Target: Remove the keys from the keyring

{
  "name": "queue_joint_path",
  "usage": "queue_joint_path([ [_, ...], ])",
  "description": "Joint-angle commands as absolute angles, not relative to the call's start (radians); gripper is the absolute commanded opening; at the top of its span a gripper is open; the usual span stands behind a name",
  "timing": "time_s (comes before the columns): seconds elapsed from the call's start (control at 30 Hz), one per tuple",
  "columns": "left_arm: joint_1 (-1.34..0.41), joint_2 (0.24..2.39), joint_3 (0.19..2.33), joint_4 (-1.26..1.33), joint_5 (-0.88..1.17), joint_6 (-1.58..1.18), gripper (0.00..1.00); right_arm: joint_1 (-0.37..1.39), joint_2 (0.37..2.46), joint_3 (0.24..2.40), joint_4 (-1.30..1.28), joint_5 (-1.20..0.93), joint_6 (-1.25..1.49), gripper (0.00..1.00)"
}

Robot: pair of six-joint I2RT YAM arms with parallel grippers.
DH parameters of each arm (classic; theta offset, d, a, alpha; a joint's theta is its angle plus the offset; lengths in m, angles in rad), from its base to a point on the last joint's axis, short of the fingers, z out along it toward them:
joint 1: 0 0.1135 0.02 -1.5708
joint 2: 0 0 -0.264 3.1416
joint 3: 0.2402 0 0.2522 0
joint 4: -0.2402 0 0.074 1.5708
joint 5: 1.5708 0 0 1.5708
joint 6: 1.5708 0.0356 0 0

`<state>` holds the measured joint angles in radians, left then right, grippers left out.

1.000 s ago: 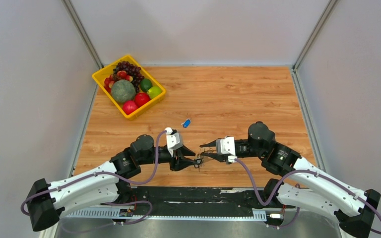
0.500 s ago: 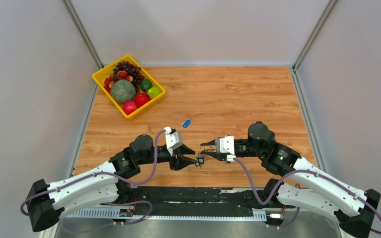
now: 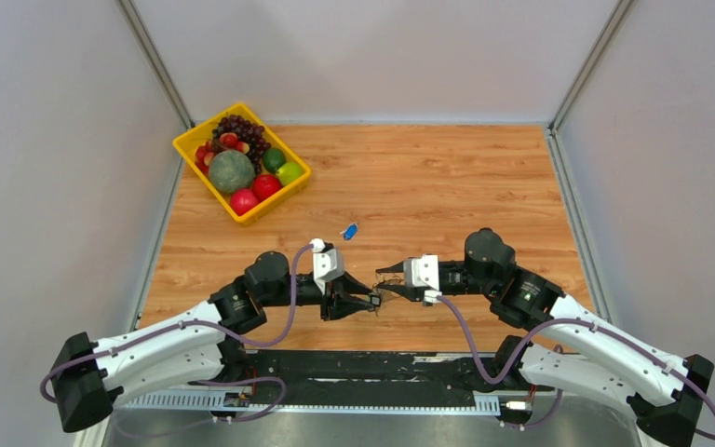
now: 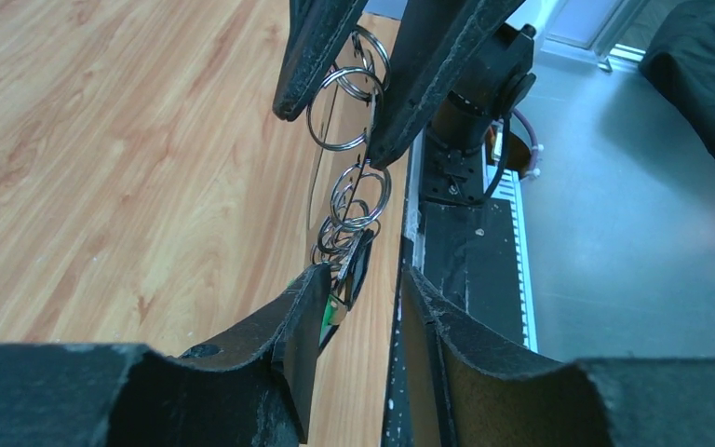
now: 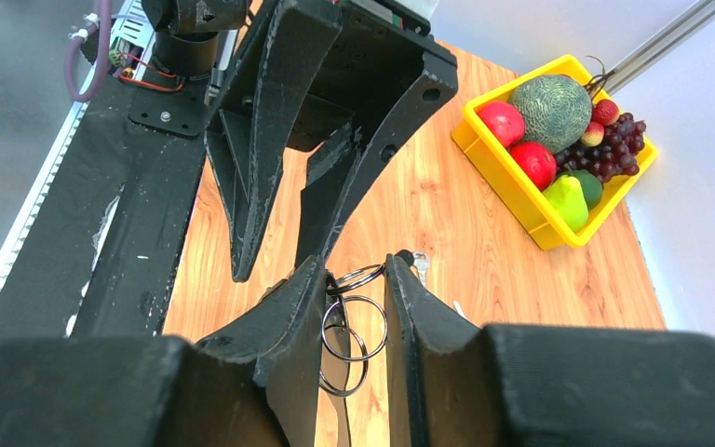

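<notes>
1. The keys (image 4: 352, 265) hang in a bunch at the low end of the keyring (image 4: 313, 191), in mid-air over the near edge of the table (image 3: 428, 186), between the two arms. A green tag (image 4: 333, 312) shows in the bunch.
2. The keyring is a thin wire loop carrying linked split rings (image 4: 340, 148), and it is strung between the two grippers.
3. The right gripper (image 5: 356, 265) is clamped on the top of the loop, with split rings bunched in the same pinch.
4. The left gripper (image 4: 365, 275) straddles the key bunch with its jaws apart. There is a visible gap on one side, so it has no grip yet.
5. Step in hand, as I read it: right anchors the ring while left lines up to take one key.
6. The next move needs left to pinch a single key head rather than the whole bunch, then work it round the coil to the wire end. Right has to hold firm without twisting.
7. A small blue item (image 3: 349, 230) lies on the table well apart. It is probably a key already off, but it is too small to confirm.
</notes>
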<state>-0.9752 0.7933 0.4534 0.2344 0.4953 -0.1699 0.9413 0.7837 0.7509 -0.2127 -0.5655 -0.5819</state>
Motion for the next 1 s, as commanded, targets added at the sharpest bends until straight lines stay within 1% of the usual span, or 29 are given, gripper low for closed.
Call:
queue_joint_path([
  [0.0, -0.973, 0.828, 0.482, 0.287, 0.525, -0.191, 0.42, 0.943, 0.779, 0.767, -0.175, -0.564, -0.589, 0.00],
  [0.23, -0.973, 0.879, 0.496, 0.304, 0.501, -0.196, 0.37, 0.943, 0.780, 0.766, -0.175, -0.556, -0.588, 0.00],
  [0.4, -0.973, 0.886, 0.500, 0.329, 0.460, -0.212, 0.30, 0.943, 0.787, 0.767, -0.176, -0.535, -0.585, 0.00],
  [0.63, -0.973, 0.888, 0.498, 0.359, 0.454, -0.232, 0.29, 0.943, 0.800, 0.768, -0.176, -0.503, -0.577, 0.00],
  [0.9, -0.973, 0.898, 0.483, 0.367, 0.443, -0.240, 0.21, 0.942, 0.808, 0.777, -0.175, -0.467, -0.554, 0.00],
  [0.97, -0.974, 0.908, 0.477, 0.385, 0.437, -0.248, 0.21, 0.942, 0.810, 0.780, -0.175, -0.463, -0.552, 0.00],
])
